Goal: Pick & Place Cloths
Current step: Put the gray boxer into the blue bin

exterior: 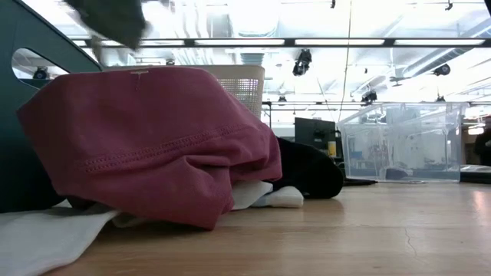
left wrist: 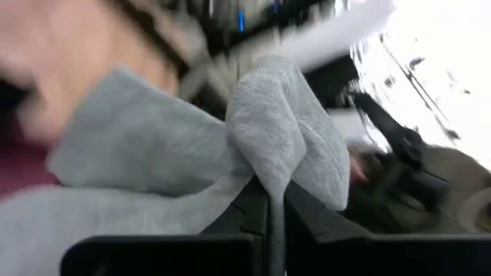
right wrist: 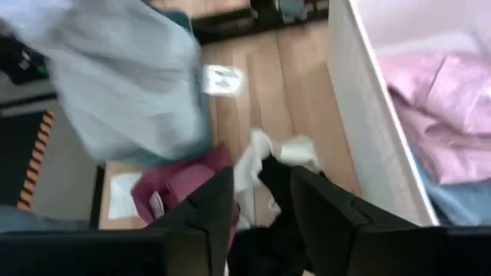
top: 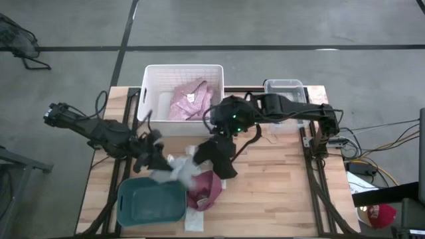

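Observation:
My left gripper (top: 157, 147) sits above the table's left middle, shut on a small grey piece (top: 180, 169) that shows bunched up in the left wrist view (left wrist: 192, 153). My right gripper (top: 222, 136) is in front of the white bin, partly open and empty above the black piece (top: 222, 158). A maroon piece (top: 206, 189) lies on the table on top of a white cloth (exterior: 268, 195). The pink checked shirt (top: 189, 99) lies in the white bin (top: 153, 73), over a blue piece (right wrist: 460, 203). My left gripper pinches a bunched fold of the grey piece (left wrist: 270, 165) between its two fingers. The cloth bulges out past the fingertips on both sides and hangs slack beside the gripper, over the teal bin's far edge. My right gripper holds nothing between the two fingers, coming from above. The black piece lies on the table, well below the fingers.
A teal bin (top: 151, 201) stands at the near left of the table. A clear plastic bin (top: 285, 89) stands at the far right. A cream strip (top: 192, 219) lies by the near edge. The table's right half (top: 285, 192) is bare wood.

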Tool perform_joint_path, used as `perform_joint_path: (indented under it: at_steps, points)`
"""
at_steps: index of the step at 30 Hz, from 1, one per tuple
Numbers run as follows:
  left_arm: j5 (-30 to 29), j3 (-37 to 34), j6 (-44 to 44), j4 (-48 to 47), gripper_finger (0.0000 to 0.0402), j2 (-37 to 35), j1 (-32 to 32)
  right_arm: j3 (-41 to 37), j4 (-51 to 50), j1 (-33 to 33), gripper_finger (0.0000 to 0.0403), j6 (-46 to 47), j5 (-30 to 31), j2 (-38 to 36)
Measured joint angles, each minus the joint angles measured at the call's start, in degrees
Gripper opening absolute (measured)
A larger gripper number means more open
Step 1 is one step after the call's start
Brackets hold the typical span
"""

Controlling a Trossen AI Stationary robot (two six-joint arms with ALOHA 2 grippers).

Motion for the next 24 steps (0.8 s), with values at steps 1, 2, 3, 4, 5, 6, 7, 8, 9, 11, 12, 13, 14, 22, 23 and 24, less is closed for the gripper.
perform_joint_path:
  at_steps: [1, 2, 3, 4, 5, 6, 7, 8, 9, 11, 12, 13, 14, 22, 23, 24]
  points:
    - [3.41, 0.00, -3.63, -1.39, 0.0016, 0.20, -0.18, -0.95, 0.01, 0.07, 0.0135, 0.00, -0.02, 0.00]
    - [6.71, 0.00, -6.98, -2.90, 0.0014, 0.47, -0.45, -1.88, -0.01, 0.35, 0.0140, -0.12, -0.02, 0.00]
    - [10.14, 0.00, -10.15, -4.59, 0.0014, 0.87, -0.79, -2.76, 0.03, 0.53, 0.0145, -0.38, -0.04, 0.06]
    - [12.63, 0.00, -12.94, -6.32, 0.0014, 1.35, -1.27, -3.74, 0.39, 0.88, 0.0150, -0.84, -0.03, 0.09]
    - [14.29, -0.02, -15.24, -8.03, 0.0014, 1.82, -1.86, -4.92, 1.00, 1.21, 0.0153, -1.44, -0.06, 0.09]
    - [15.37, -0.02, -16.95, -9.75, 0.0014, 2.28, -2.48, -6.17, 1.80, 1.58, 0.0156, -2.14, -0.07, 0.07]
    - [16.30, -0.02, -18.27, -11.30, 0.0015, 2.79, -3.02, -7.47, 2.64, 1.92, 0.0158, -3.00, -0.08, 0.07]
    - [17.24, -0.02, -19.13, -12.86, 0.0015, 3.46, -3.60, -8.88, 3.61, 2.27, 0.0160, -3.70, -0.07, 0.07]
    - [18.24, -0.02, -19.81, -14.28, 0.0015, 4.22, -4.01, -10.28, 4.66, 2.56, 0.0161, -4.31, -0.08, 0.08]
    - [19.27, -0.10, -20.50, -16.66, 0.0015, 5.96, -4.94, -13.06, 7.08, 3.07, 0.0164, -4.67, -0.07, 0.09]
    - [19.30, -0.17, -20.47, -17.30, 0.0015, 6.89, -5.42, -14.41, 8.41, 3.27, 0.0164, -4.58, -0.09, 0.09]
    - [19.15, -0.17, -20.01, -18.04, 0.0016, 7.81, -5.72, -15.65, 9.71, 3.44, 0.0165, -4.32, -0.11, 0.09]
    - [18.83, -0.17, -19.10, -18.94, 0.0016, 8.81, -5.95, -16.94, 10.92, 3.62, 0.0164, -3.76, -0.46, 0.09]
    - [17.81, -0.61, -17.90, -21.10, 0.0026, 17.82, -6.76, -25.27, 21.07, 6.34, 0.0140, -3.32, -2.57, 0.09]
    - [17.85, -0.61, -17.92, -21.16, 0.0033, 18.84, -6.88, -26.13, 21.70, 6.80, 0.0137, -4.43, -2.66, 0.09]
    - [17.85, -0.61, -17.92, -21.22, 0.0041, 19.82, -7.09, -26.87, 21.82, 7.33, 0.0136, -5.44, -2.64, 0.09]
